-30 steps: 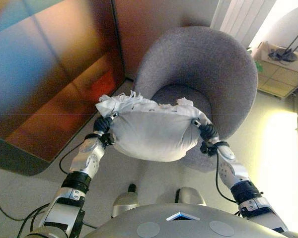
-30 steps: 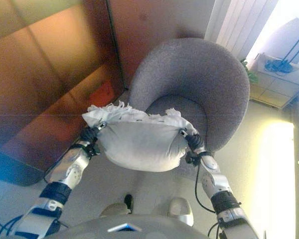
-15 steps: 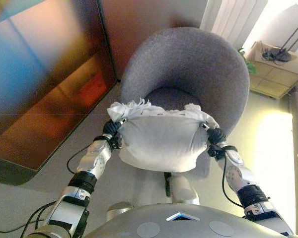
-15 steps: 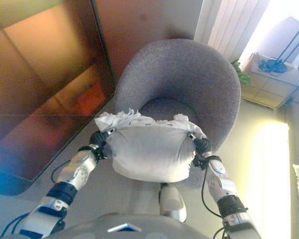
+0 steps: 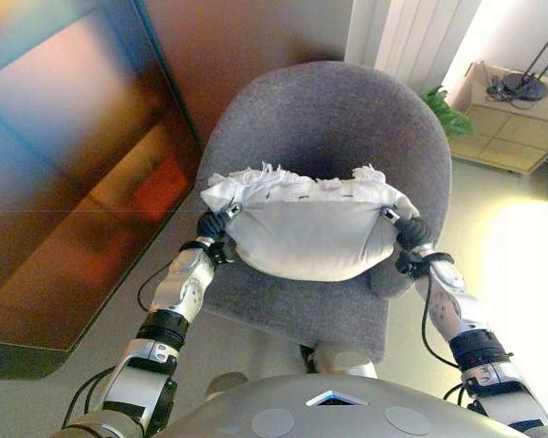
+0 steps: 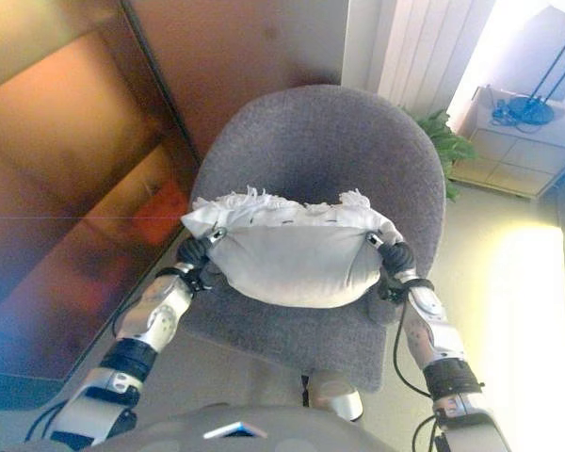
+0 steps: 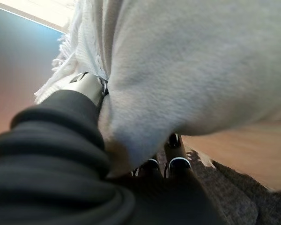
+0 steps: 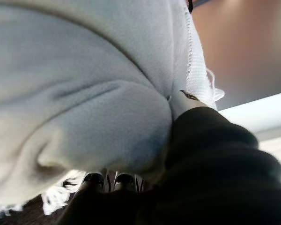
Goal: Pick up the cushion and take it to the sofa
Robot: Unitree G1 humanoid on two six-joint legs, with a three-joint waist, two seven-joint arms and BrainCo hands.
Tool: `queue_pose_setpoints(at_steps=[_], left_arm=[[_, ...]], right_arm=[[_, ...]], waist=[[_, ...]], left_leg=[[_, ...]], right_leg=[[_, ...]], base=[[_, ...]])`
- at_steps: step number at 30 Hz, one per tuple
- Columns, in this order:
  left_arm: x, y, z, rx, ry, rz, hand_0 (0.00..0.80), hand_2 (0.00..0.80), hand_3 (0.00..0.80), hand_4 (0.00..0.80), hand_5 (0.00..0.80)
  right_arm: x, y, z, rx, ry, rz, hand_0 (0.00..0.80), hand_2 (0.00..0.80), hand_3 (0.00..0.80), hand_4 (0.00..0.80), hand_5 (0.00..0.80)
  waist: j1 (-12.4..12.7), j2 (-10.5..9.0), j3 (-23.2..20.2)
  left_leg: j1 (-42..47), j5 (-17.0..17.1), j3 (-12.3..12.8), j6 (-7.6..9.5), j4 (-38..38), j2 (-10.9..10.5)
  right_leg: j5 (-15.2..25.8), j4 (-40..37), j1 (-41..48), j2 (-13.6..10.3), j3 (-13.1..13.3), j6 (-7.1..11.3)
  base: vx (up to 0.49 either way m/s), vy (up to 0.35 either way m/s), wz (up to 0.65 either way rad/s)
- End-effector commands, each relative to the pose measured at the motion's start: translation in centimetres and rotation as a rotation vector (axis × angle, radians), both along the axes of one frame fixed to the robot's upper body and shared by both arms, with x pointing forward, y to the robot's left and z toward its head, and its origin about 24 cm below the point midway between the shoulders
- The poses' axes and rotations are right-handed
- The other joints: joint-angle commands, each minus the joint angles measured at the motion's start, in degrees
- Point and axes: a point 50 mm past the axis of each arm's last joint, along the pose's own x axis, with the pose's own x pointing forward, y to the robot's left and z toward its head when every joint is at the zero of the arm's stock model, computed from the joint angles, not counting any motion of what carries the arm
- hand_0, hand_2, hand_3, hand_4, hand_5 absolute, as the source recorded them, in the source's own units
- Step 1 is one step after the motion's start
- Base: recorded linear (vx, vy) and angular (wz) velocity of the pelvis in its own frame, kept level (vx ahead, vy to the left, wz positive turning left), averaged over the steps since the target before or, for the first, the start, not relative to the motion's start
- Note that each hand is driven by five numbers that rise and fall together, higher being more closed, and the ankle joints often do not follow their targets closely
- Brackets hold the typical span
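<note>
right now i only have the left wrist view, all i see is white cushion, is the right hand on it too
Observer: Yes, the right hand grips the cushion's right end; the left hand grips the left end.
Operator: fingers really closed on the right
Observer: The right wrist view shows its fingertips curled under the cushion.
Operator: whats below the cushion
Observer: A grey armchair; the cushion hangs over its seat.
</note>
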Motion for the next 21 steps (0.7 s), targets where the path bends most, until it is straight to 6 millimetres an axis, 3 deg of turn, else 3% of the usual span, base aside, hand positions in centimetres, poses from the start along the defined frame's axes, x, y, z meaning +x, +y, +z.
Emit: queue_pose_setpoints(at_steps=[1, 5, 7, 11, 21], left_arm=[[2.3, -0.7, 5.0, -0.039, -0.238, -0.083, 0.800, 0.800, 0.800, 0.800, 0.800], [2.7, -1.4, 5.1, -0.030, -0.240, -0.078, 0.800, 0.800, 0.800, 0.800, 0.800], [2.8, -1.3, 5.0, -0.030, -0.231, -0.063, 0.800, 0.800, 0.800, 0.800, 0.800], [2.9, -0.9, 4.7, -0.019, -0.217, -0.049, 0.800, 0.800, 0.800, 0.800, 0.800], [3.2, -1.4, 5.0, 0.020, -0.205, -0.068, 0.800, 0.800, 0.800, 0.800, 0.800]], right_arm=[[2.4, 1.5, 4.3, 0.054, -0.211, 0.048, 0.800, 0.800, 0.800, 0.800, 0.800], [3.0, 2.1, 4.5, 0.045, -0.209, 0.056, 0.800, 0.800, 0.800, 0.800, 0.800], [3.1, 2.3, 4.4, 0.041, -0.203, 0.069, 0.800, 0.800, 0.800, 0.800, 0.800], [3.0, 2.2, 4.3, 0.053, -0.191, 0.084, 0.800, 0.800, 0.800, 0.800, 0.800], [4.4, 2.8, 4.7, 0.076, -0.198, 0.066, 0.800, 0.800, 0.800, 0.800, 0.800]], waist=[[1.8, -0.81, -2.7], [4.2, -0.68, -1.4], [4.1, -0.79, -1.6], [3.4, 0.12, -2.3], [4.9, 0.06, -2.0]], left_leg=[[-0.1, 10.2, -1.0, 1.18, -13.8, -1.5], [-5.3, 11.9, -2.6, -0.04, -16.4, -1.8], [-5.1, 9.1, -1.7, 0.57, -15.9, -2.1], [-2.6, 7.7, 0.1, 1.14, -17.9, -2.3], [-2.3, 4.1, 1.0, 3.09, -15.4, -4.3]], right_leg=[[-3.0, 0.7, 4.0, -3.0, -0.1, 7.59], [-4.7, -1.0, 7.9, -4.1, -0.2, 8.35], [-4.9, -0.6, 7.9, -5.3, -1.0, 8.78], [-5.2, 0.6, 6.9, -6.1, -1.3, 9.41], [-5.7, 3.5, 5.3, -8.7, -2.7, 11.38]], base=[[0.143, 0.146, 0.25], [0.114, 0.122, -0.09], [0.087, 0.116, -0.64], [0.102, 0.122, -0.08], [0.068, 0.046, -0.03]])
